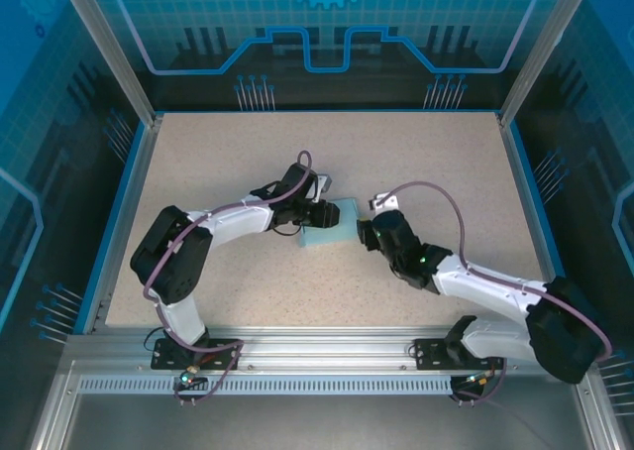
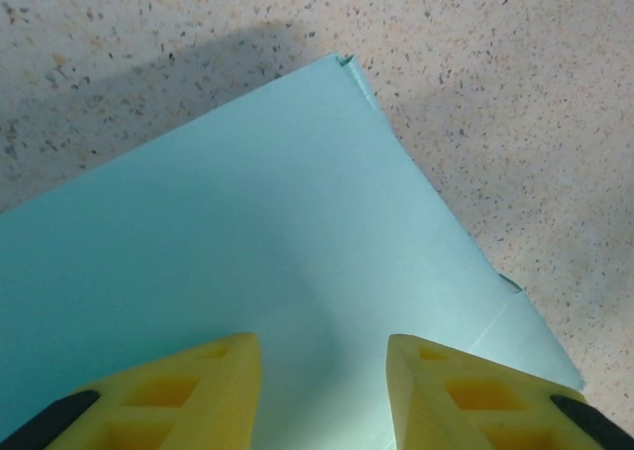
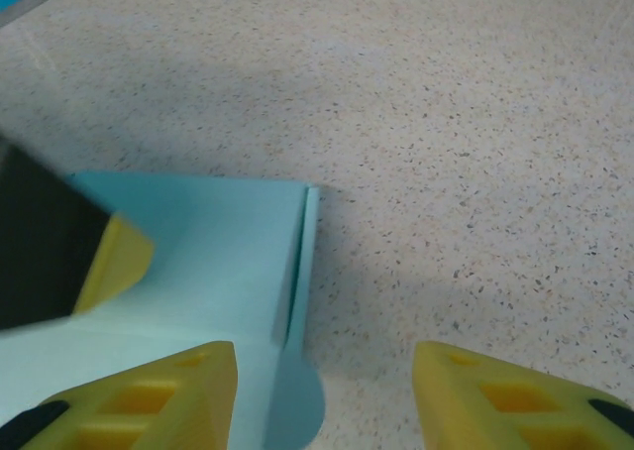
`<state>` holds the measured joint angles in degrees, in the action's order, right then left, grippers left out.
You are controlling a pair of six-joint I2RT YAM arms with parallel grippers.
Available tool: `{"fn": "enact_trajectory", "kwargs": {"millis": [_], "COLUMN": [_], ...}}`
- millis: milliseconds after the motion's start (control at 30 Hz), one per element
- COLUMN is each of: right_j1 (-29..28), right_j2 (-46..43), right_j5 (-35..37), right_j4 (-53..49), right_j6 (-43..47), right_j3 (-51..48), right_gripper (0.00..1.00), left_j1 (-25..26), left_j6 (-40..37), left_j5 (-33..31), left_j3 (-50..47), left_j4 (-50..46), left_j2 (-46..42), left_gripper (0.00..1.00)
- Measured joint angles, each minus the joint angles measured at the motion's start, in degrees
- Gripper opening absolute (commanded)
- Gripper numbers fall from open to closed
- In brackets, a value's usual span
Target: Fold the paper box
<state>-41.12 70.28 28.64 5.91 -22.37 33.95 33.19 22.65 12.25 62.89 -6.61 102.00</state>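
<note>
Left hand (image 1: 319, 215) sits just left of centre in the overhead view, its arm curving in from the lower left. It is over the left part of the paper box (image 1: 335, 234), a pale teal sheet lying on the speckled beige tabletop (image 1: 446, 163) in the middle of the frame. Right hand (image 1: 369, 230) is at the box's right edge, its arm stretching in from the lower right.

From the left wrist camera, two yellow fingers (image 2: 188, 395) rise from the bottom edge, set apart with a clear gap between them. Smooth teal paper fills that gap and most of the frame. Nothing is pinched, and whether the tips press on the sheet cannot be told. One corner of the box points to the upper middle, a narrow folded side runs down the right, and a small flap juts out at the lower right.

From the right wrist camera, the right hand's yellow fingers (image 3: 168, 395) stand wide apart at the bottom edge, gripping nothing. The one at lower left is over the paper, the one at lower right over bare tabletop. A thin raised fold of the box runs up left of centre. At the left edge, a black and yellow finger of the left hand shows over the paper
</note>
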Motion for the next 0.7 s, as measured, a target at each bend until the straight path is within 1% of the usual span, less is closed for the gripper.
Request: {"fn": "enact_trajectory", "kwargs": {"millis": [133,267,367,567,700], "right_j1": [3.8,5.22,5.99,6.64,7.34], "right_j2": [8.44,15.93,19.65,22.34,22.14], "right_j5": [-5.51,-8.94,-10.69,-11.56,-12.81], "right_j4": [0.13,0.37,0.52,1.62,-0.61], "right_j6": [0.2,0.11,-0.57,-1.38,-0.44], "right_j3": [4.48,7.1,7.48,9.51,10.73], "right_gripper": [0.51,0.49,0.48,0.47,0.49], "left_j1": [0.0,0.09,0.09,0.02,-0.39], "left_j6": [0.66,1.4,1.46,1.4,0.98], "left_j5": [0.0,0.0,-0.04,-0.63,-1.03], "left_j3": [-1.2,-1.62,-1.95,-2.69,-2.93], "left_j4": [1.86,2.84,3.19,3.8,3.93], "left_j2": [0.39,0.39,0.42,0.48,-0.57], "left_gripper": [0.4,0.41,0.43,0.47,0.55]}}
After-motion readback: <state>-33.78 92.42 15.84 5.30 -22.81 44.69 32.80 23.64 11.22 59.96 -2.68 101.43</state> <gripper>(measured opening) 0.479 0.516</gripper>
